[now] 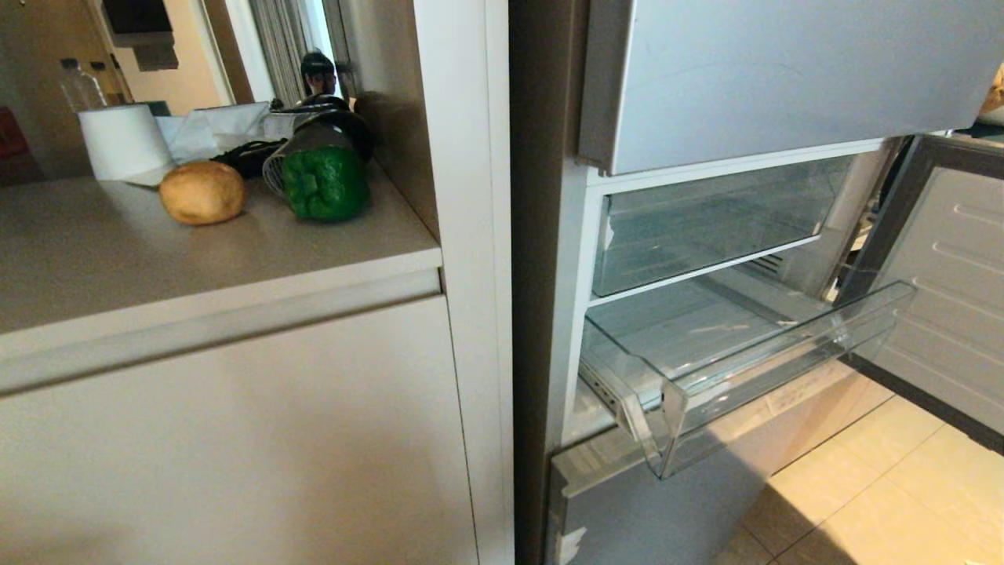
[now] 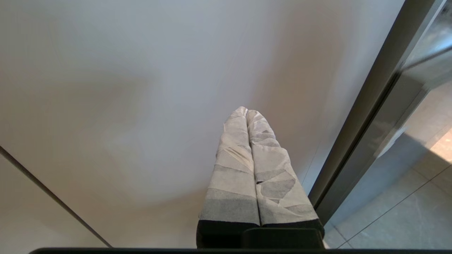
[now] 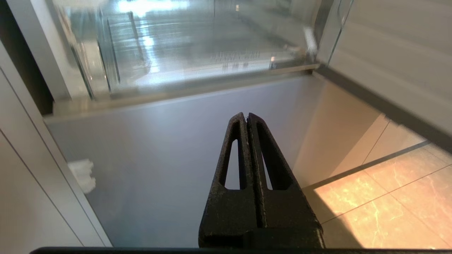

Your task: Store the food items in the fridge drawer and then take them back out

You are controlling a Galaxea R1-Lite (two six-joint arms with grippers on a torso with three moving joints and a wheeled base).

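Note:
A tan potato-like lump (image 1: 202, 192) and a glossy green bell pepper (image 1: 324, 183) lie side by side on the beige counter (image 1: 102, 267), left of the fridge. In the fridge's middle compartment the clear fridge drawer (image 1: 784, 367) is pulled out with nothing in it. That compartment's door (image 1: 953, 306) is swung open to the right. Neither arm shows in the head view. My left gripper (image 2: 246, 111), its fingers wrapped in white tape, is shut and faces the white cabinet front (image 2: 134, 98). My right gripper (image 3: 246, 115) is shut, low before the fridge's lowest grey panel (image 3: 169, 155), under the fridge drawer (image 3: 197, 46).
A white paper roll (image 1: 124, 141) and a grey-black hair dryer (image 1: 318, 129) stand behind the food on the counter. The tall upper door (image 1: 784, 71) overhangs the open compartment. Tiled floor (image 1: 871, 502) lies in front of the fridge. A white tape scrap (image 3: 83, 175) marks the lowest panel's edge.

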